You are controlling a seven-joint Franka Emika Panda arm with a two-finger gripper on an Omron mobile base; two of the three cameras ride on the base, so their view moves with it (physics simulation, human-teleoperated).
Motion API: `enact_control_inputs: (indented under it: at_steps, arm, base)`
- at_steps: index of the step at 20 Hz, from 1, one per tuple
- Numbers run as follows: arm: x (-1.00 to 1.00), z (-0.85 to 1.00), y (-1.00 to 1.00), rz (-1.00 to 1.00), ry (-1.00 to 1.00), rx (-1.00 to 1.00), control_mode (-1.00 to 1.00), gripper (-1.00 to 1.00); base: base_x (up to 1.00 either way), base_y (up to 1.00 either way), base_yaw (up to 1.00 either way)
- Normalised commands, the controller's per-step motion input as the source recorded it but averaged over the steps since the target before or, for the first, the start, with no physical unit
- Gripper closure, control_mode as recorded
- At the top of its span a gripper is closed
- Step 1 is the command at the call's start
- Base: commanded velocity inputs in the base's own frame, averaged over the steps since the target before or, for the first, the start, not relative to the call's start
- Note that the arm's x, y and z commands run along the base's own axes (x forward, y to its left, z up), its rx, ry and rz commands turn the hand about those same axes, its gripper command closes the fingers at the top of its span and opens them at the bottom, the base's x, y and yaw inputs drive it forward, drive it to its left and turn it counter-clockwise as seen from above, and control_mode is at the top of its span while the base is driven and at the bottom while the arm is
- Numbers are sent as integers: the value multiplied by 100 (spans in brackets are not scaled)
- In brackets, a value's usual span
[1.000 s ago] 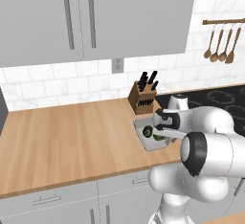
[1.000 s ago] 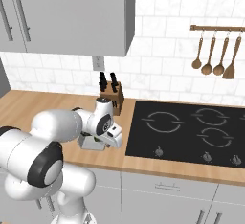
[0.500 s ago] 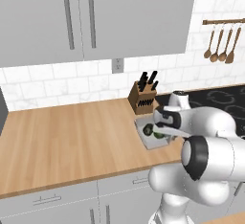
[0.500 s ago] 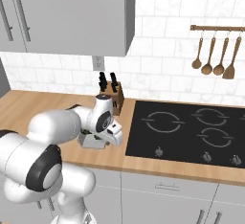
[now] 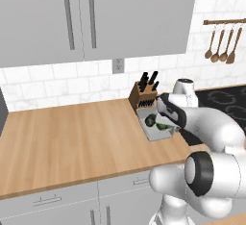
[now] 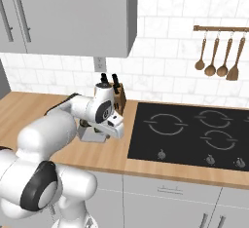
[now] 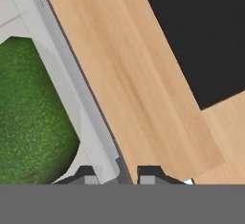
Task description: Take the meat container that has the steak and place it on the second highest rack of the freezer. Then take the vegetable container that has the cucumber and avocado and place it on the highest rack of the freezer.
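Observation:
The vegetable container is a straight-walled grey tray just above the wooden counter, in front of the knife block. The cucumber and avocado lie in it as a dark green piece and a bright green piece. My gripper comes down on the tray's right side and is shut on its wall, one fingertip inside and the other outside. Green produce fills the tray just beside that wall. The right base view shows the tray under my hand. The meat container, steak and freezer are out of view.
A knife block stands against the tiled wall behind the tray. The black cooktop begins just right of the tray. Wooden utensils hang on a rail above it. Pale wall cupboards hang overhead. Bare counter stretches left.
The fingers have closed a little on the tray's wall and then held. Both the tray and the arm have visibly moved.

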Motion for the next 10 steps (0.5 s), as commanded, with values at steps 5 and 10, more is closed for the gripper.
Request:
enact_control_inputs:
  at_steps: [5,10]
  arm:
    - [-45,80,0,0,0,6,-100,100]
    - [-76,51,0,1,0,1,-100,100]
  base:
    - [0,0,0]
    - [0,0,0]
